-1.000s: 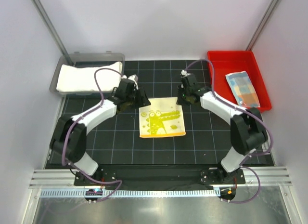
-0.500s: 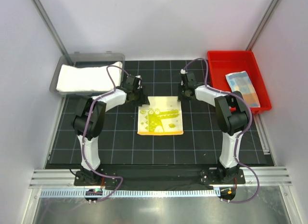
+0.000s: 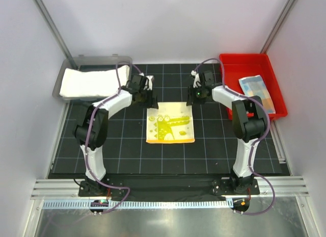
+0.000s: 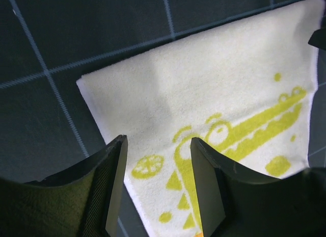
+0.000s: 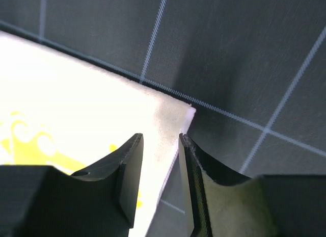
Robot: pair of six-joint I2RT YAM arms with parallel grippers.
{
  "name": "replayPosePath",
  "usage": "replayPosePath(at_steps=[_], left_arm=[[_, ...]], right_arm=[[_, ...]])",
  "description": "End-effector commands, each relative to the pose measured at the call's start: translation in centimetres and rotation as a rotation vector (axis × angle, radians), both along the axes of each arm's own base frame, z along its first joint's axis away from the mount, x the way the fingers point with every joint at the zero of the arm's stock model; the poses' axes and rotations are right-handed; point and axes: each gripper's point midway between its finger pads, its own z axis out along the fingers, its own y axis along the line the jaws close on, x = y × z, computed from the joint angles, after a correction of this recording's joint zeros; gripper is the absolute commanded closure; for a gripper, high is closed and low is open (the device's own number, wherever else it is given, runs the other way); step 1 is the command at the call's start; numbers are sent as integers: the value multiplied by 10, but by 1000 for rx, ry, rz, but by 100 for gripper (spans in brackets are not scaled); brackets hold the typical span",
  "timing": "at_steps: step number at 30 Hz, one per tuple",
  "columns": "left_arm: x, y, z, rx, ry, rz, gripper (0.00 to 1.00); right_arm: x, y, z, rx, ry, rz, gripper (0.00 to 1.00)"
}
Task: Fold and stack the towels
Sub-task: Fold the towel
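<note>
A pale yellow towel (image 3: 169,124) with a green crocodile print lies flat in the middle of the black grid mat. My left gripper (image 3: 150,101) hovers at its far left corner, jaws open and nothing between them; the left wrist view shows the towel (image 4: 229,84) under that left gripper (image 4: 158,142). My right gripper (image 3: 195,98) hangs at the far right corner, jaws parted and empty. In the right wrist view the towel (image 5: 76,104) lies just under and beyond the right gripper (image 5: 160,137). A white towel (image 3: 84,83) lies in the grey tray, a light-blue patched towel (image 3: 257,93) in the red tray.
The grey tray (image 3: 69,63) stands on the far left corner of the mat, and the red tray (image 3: 232,61) at the far right. White walls close in the back and both sides. A metal rail runs along the near edge behind the arm bases.
My right gripper has opened and let go of the yellow towel's far right corner. Both grippers have drawn back a little toward the far side. The towel lies flat.
</note>
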Motion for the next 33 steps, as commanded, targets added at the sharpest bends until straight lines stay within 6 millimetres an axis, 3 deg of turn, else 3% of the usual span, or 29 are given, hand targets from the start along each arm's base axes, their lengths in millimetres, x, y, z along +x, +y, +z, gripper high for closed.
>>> replayPosePath(at_steps=[1, 6, 13, 22, 28, 33], left_arm=[[26, 8, 64, -17, -164, -98, 43], [37, 7, 51, -53, -112, -228, 46], [46, 7, 31, -122, -83, -372, 46], [53, 15, -5, -94, -7, -420, 47], [55, 20, -9, -92, 6, -438, 49], [58, 19, -9, -101, 10, -448, 51]], right_arm=[[13, 2, 63, 104, -100, 151, 58], [11, 5, 40, 136, -8, 274, 58], [17, 4, 31, 238, 58, 399, 55], [20, -2, 5, 248, 142, 459, 53], [20, -11, 7, 276, 144, 472, 52], [14, -5, 3, 345, 182, 505, 55]])
